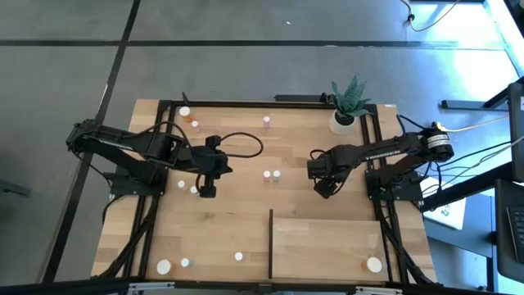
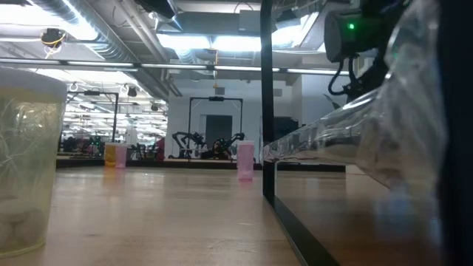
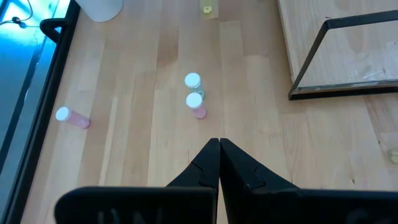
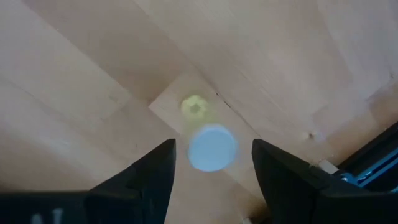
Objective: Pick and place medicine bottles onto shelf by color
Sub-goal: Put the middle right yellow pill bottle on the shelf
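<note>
My right gripper (image 1: 325, 191) points down at the table's middle right, open. In the right wrist view a white-capped bottle (image 4: 212, 148) with a yellowish body stands on the table between the fingertips of my right gripper (image 4: 213, 144), with a gap on each side. My left gripper (image 1: 207, 192) hangs shut over the middle left, holding nothing, as my left gripper (image 3: 219, 146) also shows in its wrist view. The shelf (image 1: 327, 246) lies at the near right, its dark upright edge (image 1: 271, 243) on its left side. A large white-capped bottle (image 1: 374, 265) stands on it.
A small pink bottle and a pale green one stand between the grippers, and a pink one (image 1: 267, 121) lies near the far edge. More bottles (image 1: 181, 184) sit at the far left (image 1: 185, 111), beside my left gripper and along the near edge (image 1: 164, 266). A potted plant (image 1: 345, 121) stands far right.
</note>
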Robot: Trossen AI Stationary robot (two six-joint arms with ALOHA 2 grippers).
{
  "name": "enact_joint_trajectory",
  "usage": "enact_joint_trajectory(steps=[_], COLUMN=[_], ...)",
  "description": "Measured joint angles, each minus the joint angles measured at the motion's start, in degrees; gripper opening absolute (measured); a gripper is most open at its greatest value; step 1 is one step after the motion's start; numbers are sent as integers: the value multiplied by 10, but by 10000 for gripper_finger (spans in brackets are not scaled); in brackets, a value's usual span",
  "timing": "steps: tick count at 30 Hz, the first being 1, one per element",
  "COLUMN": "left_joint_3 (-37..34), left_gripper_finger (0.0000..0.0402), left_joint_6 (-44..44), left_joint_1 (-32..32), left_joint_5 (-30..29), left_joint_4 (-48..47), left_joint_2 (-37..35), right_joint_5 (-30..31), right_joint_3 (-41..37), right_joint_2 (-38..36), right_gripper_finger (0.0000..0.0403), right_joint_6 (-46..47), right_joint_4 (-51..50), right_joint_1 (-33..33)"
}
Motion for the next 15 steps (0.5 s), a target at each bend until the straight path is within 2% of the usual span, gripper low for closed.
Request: enact_joint_trajectory(steps=[15], left_joint_3=[0], left_gripper_finger=[0], left_joint_6=[4], left_joint_1=[0], left_joint_5=[0], left_joint_4=[0], left_joint_2=[0], right_joint_5=[-4], right_joint_3=[-22], right_joint_2=[0], right_gripper_finger=[214], right_joint_6=[-2], right_joint_4=[31], right_joint_1=[0])
